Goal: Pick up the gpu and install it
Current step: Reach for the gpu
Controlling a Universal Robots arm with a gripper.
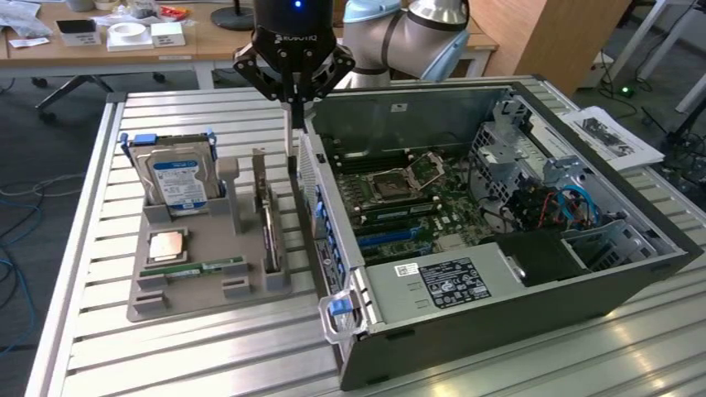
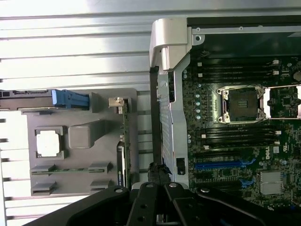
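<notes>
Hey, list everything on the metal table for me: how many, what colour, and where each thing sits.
gpu: one, dark with silvery bracket, on edge in the holder, case side
hard drive: one, silver, blue-white label, upright in the holder
processor chip: one, silver, flat in the holder
memory stick: one, green, lying in the holder
holder: one, grey, exterior view's left
computer case: one, black, open, exterior view's right
table: one, silver, slatted
gripper: one, black, fingers shut, empty, above the gap between holder and case
</notes>
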